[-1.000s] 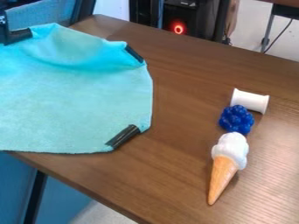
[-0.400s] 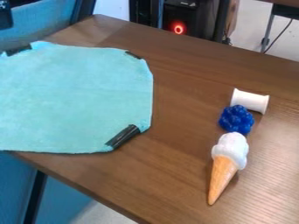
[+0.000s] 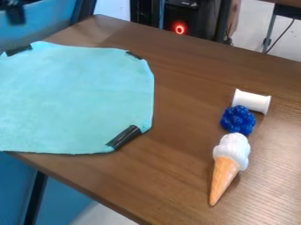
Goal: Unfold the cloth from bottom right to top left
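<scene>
1. Turquoise cloth (image 3: 76,99) lies spread below the jaws, its raised edge now settled; unfolding looks complete.
2. Gripper (image 3: 16,14) has moved clear, holding no cloth; how far open, I cannot tell.

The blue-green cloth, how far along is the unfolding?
The unfolding looks done: the cloth lies spread nearly flat on the table. The cloth isn't in hand; the gripper hangs clear of it at the upper left. Probably nothing is left, though the cloth runs past the picture's left edge.
</scene>
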You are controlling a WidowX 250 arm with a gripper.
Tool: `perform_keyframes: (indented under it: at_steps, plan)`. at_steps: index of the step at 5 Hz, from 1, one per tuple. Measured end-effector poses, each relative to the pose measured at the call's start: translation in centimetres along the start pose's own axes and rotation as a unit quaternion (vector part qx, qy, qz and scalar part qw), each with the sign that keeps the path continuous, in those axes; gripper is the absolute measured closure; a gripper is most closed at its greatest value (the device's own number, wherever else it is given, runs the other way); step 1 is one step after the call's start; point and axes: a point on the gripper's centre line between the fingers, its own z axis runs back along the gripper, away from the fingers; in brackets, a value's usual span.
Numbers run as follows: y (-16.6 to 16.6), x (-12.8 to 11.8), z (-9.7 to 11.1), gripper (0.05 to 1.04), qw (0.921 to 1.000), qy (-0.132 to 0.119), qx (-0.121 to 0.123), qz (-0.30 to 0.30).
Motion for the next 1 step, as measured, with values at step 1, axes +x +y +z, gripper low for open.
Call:
perform_keyframes:
  at_steps: [1]
  plan:
    - [-3.71, 4.28, 1.42, 0.083, 0.9962, -0.021, -0.002, -0.085]
